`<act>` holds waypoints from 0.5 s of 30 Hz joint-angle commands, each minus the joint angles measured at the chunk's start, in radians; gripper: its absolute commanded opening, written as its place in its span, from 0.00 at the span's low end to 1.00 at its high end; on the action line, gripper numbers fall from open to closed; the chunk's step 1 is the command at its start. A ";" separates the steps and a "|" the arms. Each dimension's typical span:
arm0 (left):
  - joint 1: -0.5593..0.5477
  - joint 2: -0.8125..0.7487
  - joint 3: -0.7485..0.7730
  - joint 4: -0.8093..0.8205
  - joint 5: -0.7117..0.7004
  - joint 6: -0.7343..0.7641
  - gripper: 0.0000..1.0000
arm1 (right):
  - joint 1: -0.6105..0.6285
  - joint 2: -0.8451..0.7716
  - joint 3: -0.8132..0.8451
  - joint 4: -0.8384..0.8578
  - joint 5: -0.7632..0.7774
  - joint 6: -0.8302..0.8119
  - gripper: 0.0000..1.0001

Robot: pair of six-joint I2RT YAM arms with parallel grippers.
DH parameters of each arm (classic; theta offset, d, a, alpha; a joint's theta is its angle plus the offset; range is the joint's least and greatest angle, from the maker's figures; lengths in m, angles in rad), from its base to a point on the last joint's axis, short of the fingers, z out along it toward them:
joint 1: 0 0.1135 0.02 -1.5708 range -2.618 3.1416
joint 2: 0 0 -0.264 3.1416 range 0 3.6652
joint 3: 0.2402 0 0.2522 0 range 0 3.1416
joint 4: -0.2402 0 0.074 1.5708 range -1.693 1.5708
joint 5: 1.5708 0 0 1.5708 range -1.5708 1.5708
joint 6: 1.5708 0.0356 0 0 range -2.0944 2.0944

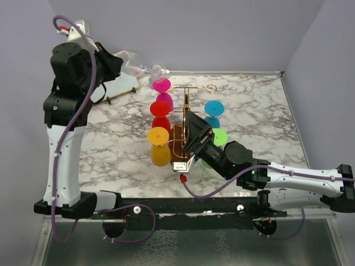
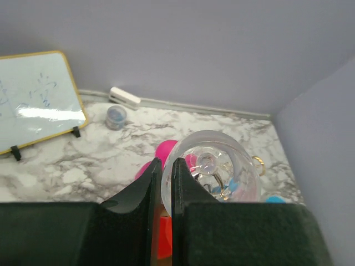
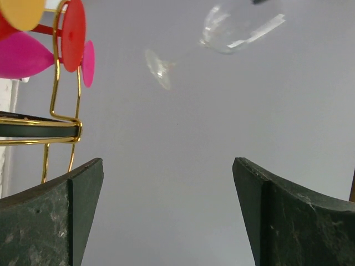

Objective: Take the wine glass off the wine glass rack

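A clear wine glass (image 1: 145, 70) is held in the air at the back left, off the gold wire wine glass rack (image 1: 186, 100). My left gripper (image 1: 123, 62) is shut on its rim. In the left wrist view the glass (image 2: 213, 172) has one finger inside the bowl and one outside, with the gripper (image 2: 165, 163) pinching the wall. My right gripper (image 1: 191, 130) is open and empty, high beside the rack's upper wire. The right wrist view looks up at the glass (image 3: 233, 27) and the rack's wire (image 3: 55, 111).
Pink (image 1: 161, 85), red (image 1: 161, 108), yellow (image 1: 158, 136), blue (image 1: 213, 108) and green (image 1: 220, 136) glasses hang on the rack. A small whiteboard (image 2: 33, 97), a little jar (image 2: 115, 116) and a white eraser (image 2: 125, 98) sit by the back wall.
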 commanded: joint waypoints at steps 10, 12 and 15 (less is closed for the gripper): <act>0.211 0.098 -0.202 0.129 -0.096 0.106 0.00 | -0.165 0.312 0.523 0.069 0.152 0.586 1.00; 0.243 0.124 -0.210 0.127 -0.113 0.119 0.00 | -0.219 0.370 0.639 0.023 0.199 0.702 0.99; 0.252 0.157 -0.217 0.115 -0.164 0.130 0.00 | -0.280 0.449 0.799 -0.101 0.270 0.880 0.96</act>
